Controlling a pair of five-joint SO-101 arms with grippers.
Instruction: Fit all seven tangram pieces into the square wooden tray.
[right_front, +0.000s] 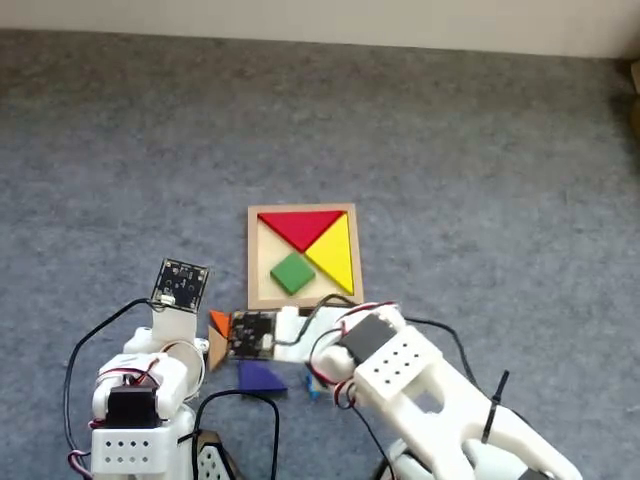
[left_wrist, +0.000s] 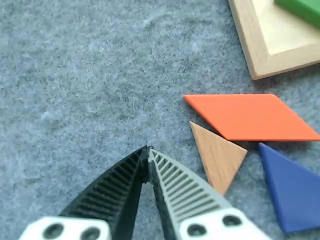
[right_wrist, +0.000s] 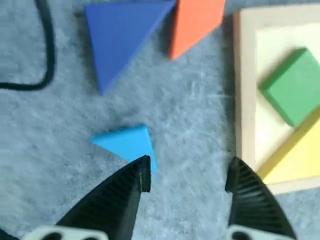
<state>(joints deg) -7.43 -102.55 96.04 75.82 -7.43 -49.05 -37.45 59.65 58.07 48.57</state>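
The right gripper (right_wrist: 189, 176), jaws spread and empty, has the small light-blue triangle (right_wrist: 126, 144) beside one fingertip (right_wrist: 143, 174) rather than between them, on the carpet (right_wrist: 190, 115) below the tray (right_front: 252, 260) in the high view's lower middle, while the pinched-closed left gripper (left_wrist: 148, 154) looks farther away.

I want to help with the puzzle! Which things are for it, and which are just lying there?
For the puzzle: wooden tray, red triangle, yellow triangle, green square, orange parallelogram, tan triangle, dark blue triangle, light blue triangle.
Just lying there: black cable, grey carpet.
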